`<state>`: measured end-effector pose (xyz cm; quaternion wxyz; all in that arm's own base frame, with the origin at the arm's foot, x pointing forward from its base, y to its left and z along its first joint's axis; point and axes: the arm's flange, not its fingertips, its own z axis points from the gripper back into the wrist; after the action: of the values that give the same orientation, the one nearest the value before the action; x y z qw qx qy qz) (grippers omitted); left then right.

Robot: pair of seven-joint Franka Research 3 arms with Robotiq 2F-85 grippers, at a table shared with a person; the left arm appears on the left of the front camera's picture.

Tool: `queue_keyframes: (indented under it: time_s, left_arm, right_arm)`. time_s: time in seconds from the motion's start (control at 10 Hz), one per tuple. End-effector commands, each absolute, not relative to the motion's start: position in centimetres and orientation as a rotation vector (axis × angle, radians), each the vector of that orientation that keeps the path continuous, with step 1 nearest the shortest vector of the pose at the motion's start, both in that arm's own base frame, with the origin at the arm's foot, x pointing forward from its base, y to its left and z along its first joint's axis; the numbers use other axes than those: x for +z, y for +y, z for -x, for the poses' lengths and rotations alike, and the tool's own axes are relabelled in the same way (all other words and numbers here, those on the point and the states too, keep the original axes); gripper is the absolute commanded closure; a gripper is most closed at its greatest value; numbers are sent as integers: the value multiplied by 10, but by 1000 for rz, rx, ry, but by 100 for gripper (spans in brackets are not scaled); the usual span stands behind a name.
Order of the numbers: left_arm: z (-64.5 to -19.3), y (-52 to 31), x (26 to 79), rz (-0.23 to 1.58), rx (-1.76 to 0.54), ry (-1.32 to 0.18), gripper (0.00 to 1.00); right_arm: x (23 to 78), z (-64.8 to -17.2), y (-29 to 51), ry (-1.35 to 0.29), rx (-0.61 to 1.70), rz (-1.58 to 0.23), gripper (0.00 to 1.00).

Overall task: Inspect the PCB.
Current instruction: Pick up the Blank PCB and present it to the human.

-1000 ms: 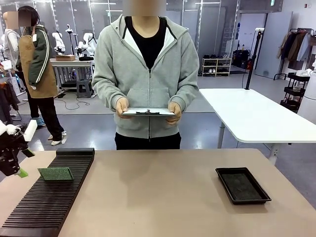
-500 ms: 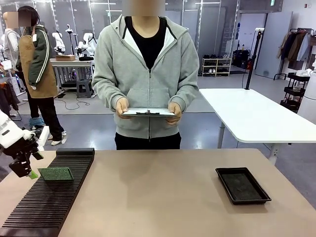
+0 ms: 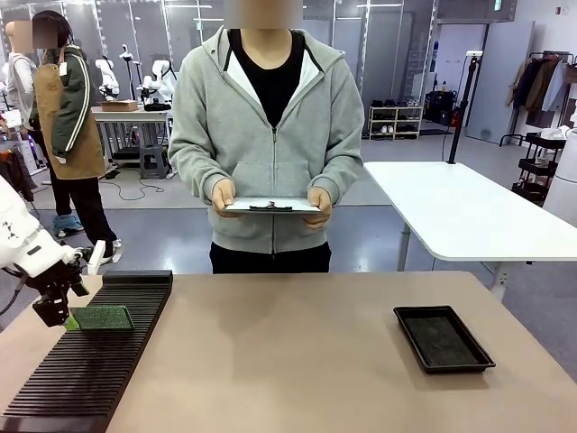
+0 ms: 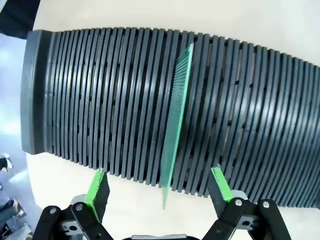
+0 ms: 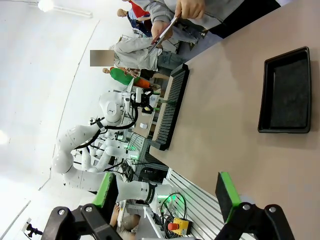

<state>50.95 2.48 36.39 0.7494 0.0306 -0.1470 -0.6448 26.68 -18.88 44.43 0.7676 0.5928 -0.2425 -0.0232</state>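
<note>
Front view: one tan, smooth table (image 3: 288, 361) spans the foreground. At 8 o'clock lies one long black rack (image 3: 90, 374) of many thin parallel ribs. One PCB (image 3: 101, 317), a thin green rectangle with a pale dotted face, stands on edge in a slot near the rack's far end. The left gripper (image 3: 65, 317), black with green pads, sits just beside the board's 9 o'clock edge. At 4 o'clock is one shallow black rectangular tray (image 3: 442, 340). At 12 o'clock one person (image 3: 266, 135) in a grey hooded top holds one white clipboard (image 3: 271, 205) flat in both hands. Behind are a grey floor, one white table (image 3: 460, 212) at 2 o'clock, and a second person at 10 o'clock.

Left wrist view: the ribbed rack curves across the picture. The board is seen edge-on, a slim green strip running from 12 o'clock down to 6 o'clock. Its near corner sticks out between the two green pads, which stand wide apart, touching nothing.

Right wrist view: the right gripper (image 5: 165, 195) hangs above the tan table, jaws wide apart, with nothing in them. The tray lies at 2 o'clock, the rack with the board at 11 o'clock.
</note>
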Motion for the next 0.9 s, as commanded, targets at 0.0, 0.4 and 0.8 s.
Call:
queue_keyframes:
  time_s: [0.0,0.4,0.8]
  left_arm:
    - [-525,25,354,-91,-1388,-276,0]
    - [-529,27,346,-90,-1416,-229,13]
    - [-527,20,346,-68,-1445,-238,89]
  right_arm:
    - [446,-267,-190,-545,-34,-1293,0]
    - [446,-267,-190,-545,-34,-1293,0]
    - [446,-267,-190,-545,-34,-1293,0]
